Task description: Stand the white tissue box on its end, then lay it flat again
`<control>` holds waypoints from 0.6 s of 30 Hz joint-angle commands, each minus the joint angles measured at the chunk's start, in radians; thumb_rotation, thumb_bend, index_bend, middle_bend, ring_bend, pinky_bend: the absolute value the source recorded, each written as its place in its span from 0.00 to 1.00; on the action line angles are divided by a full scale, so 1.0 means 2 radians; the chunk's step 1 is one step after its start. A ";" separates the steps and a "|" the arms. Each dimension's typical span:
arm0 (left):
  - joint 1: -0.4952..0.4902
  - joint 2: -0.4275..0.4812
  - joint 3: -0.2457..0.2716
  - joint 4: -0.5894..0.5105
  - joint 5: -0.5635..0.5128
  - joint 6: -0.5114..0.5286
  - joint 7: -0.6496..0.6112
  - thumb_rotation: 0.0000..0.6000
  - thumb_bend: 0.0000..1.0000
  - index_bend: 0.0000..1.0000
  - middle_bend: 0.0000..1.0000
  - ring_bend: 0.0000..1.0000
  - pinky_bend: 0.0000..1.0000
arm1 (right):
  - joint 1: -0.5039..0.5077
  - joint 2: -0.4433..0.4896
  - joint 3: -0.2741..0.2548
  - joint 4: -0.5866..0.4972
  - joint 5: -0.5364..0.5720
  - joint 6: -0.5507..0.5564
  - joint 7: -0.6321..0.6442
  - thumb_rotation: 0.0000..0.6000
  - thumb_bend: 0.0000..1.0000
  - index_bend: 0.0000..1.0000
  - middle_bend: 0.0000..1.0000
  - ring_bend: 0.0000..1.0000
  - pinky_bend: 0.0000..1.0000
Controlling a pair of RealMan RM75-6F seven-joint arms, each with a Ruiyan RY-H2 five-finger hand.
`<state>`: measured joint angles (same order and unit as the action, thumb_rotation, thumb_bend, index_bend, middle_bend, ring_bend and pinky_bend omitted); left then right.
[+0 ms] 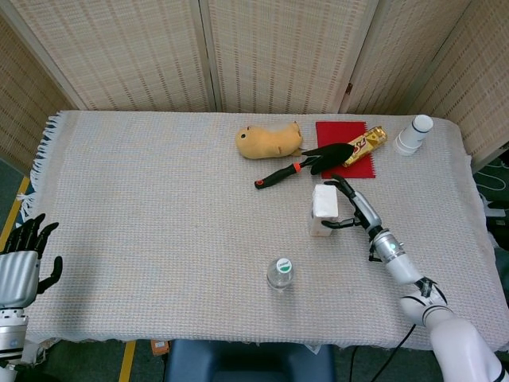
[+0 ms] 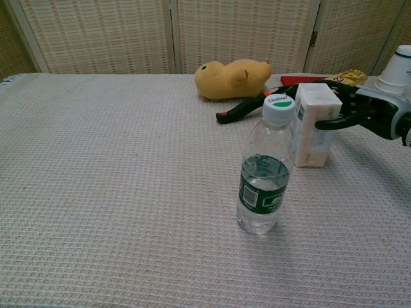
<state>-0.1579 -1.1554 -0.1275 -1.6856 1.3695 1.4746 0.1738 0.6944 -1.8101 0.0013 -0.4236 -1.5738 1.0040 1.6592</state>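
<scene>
While the white tissue box [image 1: 323, 208] stands on its end right of the table's centre, the right hand [image 1: 354, 208] grips it from the right side, fingers wrapped on the upper part. Nearest things: a water bottle [image 2: 264, 173] in front, a black trowel [image 1: 306, 164] behind, then a yellow plush toy [image 1: 269, 142], red cloth [image 1: 343, 148], and paper cups [image 1: 413, 134]. The beige woven tablecloth [image 1: 159, 207] covers the table before wicker screens [image 1: 278, 48]; the left hand [image 1: 20, 267] hangs off the left edge, fingers apart, holding nothing.

- The water bottle [image 2: 265, 168] hides the tissue box's [image 2: 316, 125] left edge in the chest view;
- the right robot hand [image 2: 376, 115] is cut off there, seemingly gripping the box;
- the left robot hand [image 1: 20, 267] is out of frame there.
</scene>
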 commanded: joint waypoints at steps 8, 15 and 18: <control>0.002 0.002 0.000 -0.004 0.001 0.004 0.001 1.00 0.48 0.17 0.00 0.00 0.09 | -0.012 0.091 -0.009 -0.131 -0.015 0.049 -0.123 1.00 0.00 0.00 0.01 0.00 0.00; 0.004 0.005 0.002 -0.010 0.008 0.008 -0.002 1.00 0.48 0.17 0.00 0.00 0.09 | -0.002 0.229 0.025 -0.371 0.018 0.033 -0.348 1.00 0.00 0.00 0.00 0.00 0.00; 0.006 0.007 0.002 -0.011 0.010 0.012 -0.004 1.00 0.48 0.17 0.00 0.00 0.09 | 0.002 0.270 0.050 -0.447 0.059 0.018 -0.494 1.00 0.00 0.00 0.01 0.00 0.00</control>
<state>-0.1467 -1.1416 -0.1242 -1.7074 1.3885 1.4979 0.1652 0.6833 -1.4580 0.0280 -1.0596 -1.5559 1.0767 1.0644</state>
